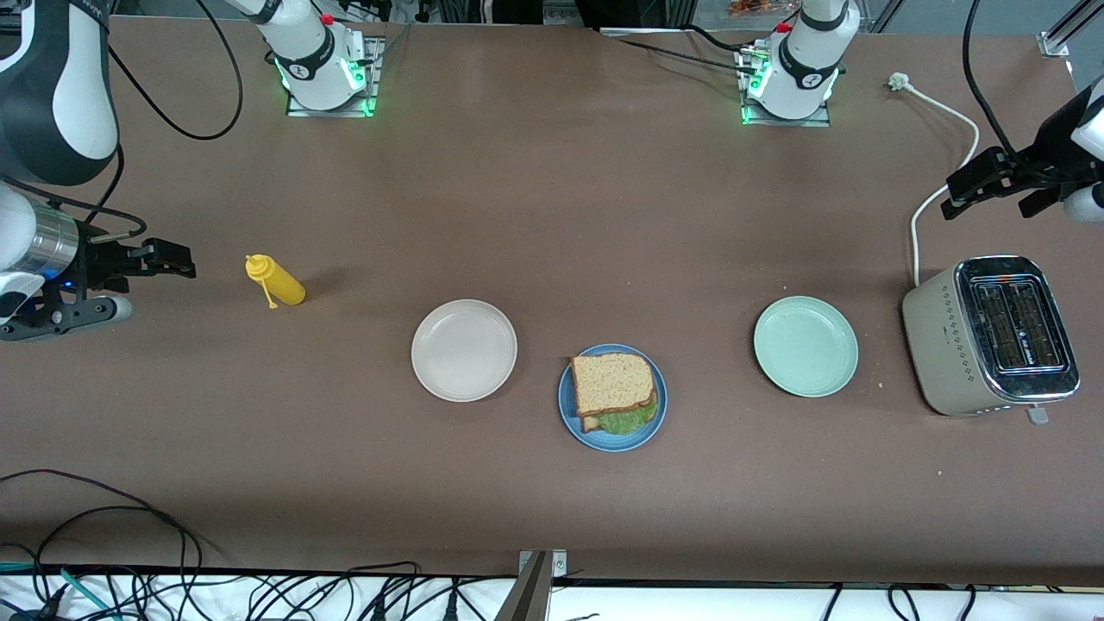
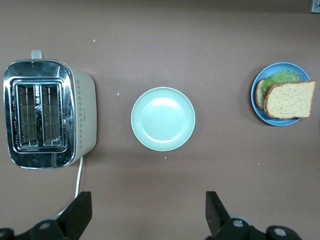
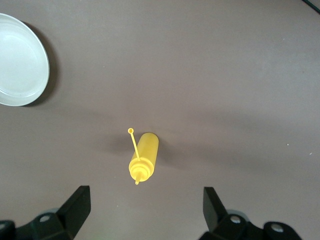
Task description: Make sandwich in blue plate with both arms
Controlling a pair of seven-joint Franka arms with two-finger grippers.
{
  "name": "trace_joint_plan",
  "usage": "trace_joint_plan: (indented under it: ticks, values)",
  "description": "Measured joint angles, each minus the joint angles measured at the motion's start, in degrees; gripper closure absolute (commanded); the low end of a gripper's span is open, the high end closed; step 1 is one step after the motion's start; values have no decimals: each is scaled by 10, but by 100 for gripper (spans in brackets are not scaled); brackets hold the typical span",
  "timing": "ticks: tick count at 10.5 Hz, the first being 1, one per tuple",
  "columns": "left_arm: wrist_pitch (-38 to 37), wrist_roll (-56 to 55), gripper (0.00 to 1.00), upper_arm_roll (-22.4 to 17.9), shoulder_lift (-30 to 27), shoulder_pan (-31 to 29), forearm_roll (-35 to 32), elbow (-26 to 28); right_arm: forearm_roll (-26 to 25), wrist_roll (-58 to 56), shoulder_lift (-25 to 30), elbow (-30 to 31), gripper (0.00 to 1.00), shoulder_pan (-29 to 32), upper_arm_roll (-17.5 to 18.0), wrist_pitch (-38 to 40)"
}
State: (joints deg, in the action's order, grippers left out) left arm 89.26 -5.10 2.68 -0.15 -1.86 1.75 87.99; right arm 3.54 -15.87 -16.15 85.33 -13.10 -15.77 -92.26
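Brown table [image 1: 552, 216]: sandwich [image 1: 613, 392] on blue plate [image 1: 573, 420]; both claws spread, empty.

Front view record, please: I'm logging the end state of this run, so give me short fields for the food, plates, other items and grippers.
sandwich: assembled, lettuce showing between bread slices, on the blue plate
beige plate: bare, toward the right arm's end
pale green plate: bare, beside the toaster
mustard bottle: standing upright
left gripper: open, above the toaster's cord
right gripper: open, near the mustard bottle
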Motion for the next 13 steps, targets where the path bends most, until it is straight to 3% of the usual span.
trace_joint_plan:
  ticks: [2, 5, 13]
  values:
    - [-2, 0, 0, -4, 1, 0, 0, 0, 0, 29, 3, 0, 0, 5, 10, 1]
    - [-2, 0, 0, -3, 1, 0, 0, 0, -7, 80, 16, 1, 0, 39, 67, 10]
    - [-48, 0, 0, -2, 2, 0, 0, 0, -35, 121, 85, 33, 0, 45, 92, 25]
